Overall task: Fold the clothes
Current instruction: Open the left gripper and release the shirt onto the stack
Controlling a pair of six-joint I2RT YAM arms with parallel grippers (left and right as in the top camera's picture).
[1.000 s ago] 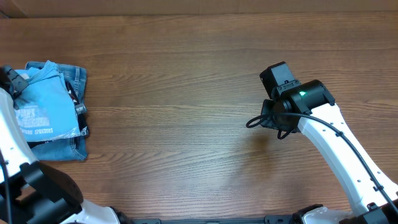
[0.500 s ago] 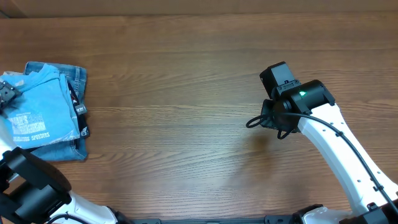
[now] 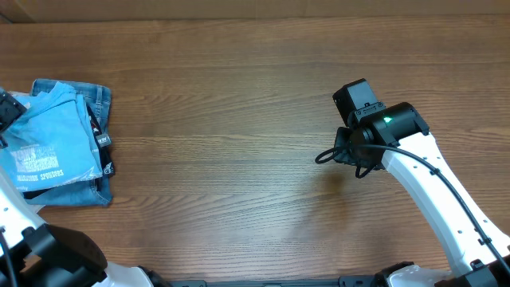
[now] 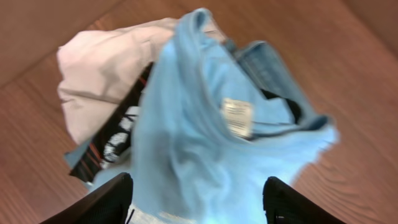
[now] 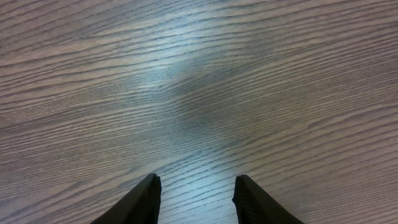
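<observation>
Since 0.5 s ago my left gripper (image 4: 198, 205) shifted over the T-shirt (image 3: 49, 143) at the bench's left edge; fingers spread, grasping nothing yet. Right gripper (image 5: 195, 196) open, idle over bare wood. Shirt lies bunched on the jeans (image 3: 94, 100), so folding's all left, I reckon.

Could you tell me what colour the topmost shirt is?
The thin T-shirt is light sky-blue, clearest in the left wrist view.

**Colours at the counter's left edge**

You've got a sky-blue T-shirt (image 3: 49, 143) with white block lettering plus a white neck tag. Under it sit faded blue denim jeans (image 3: 94, 102), a black garment (image 4: 118, 134) with white print, and something pale pink (image 4: 102, 65). The counter (image 3: 239, 119) is brown woodgrain. Arms are white, grippers black.
</observation>
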